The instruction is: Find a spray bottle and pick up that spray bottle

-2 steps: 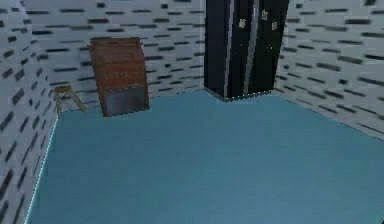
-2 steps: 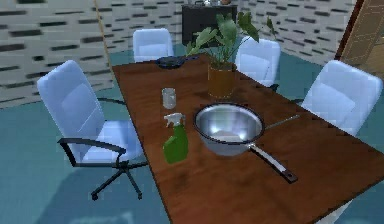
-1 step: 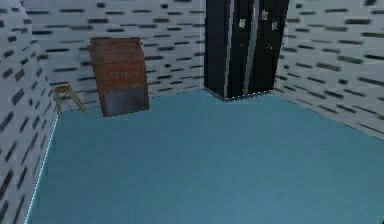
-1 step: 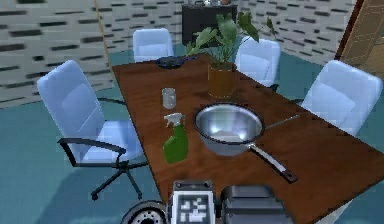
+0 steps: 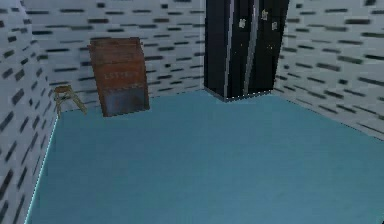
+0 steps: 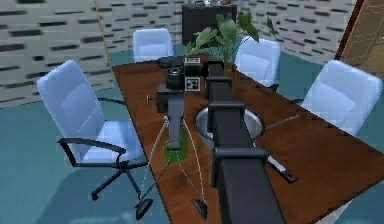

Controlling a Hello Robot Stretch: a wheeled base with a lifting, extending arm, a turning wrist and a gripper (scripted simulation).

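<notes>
Extending over the long brown wooden table (image 6: 310, 150) with the dark thin-fingered gripper (image 6: 172, 205); cannot tell jaws' state. Small green blob (image 6: 177, 152) lying at table's left edge, perhaps being the spray bottle. Expecting light, slick plastic; favouring mid-body.

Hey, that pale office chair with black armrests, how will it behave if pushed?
The office chair would probably roll rather than tip: it stands on a wide star base with casters. Its seat may also swivel on the single post, so a push off-centre could turn it.
</notes>
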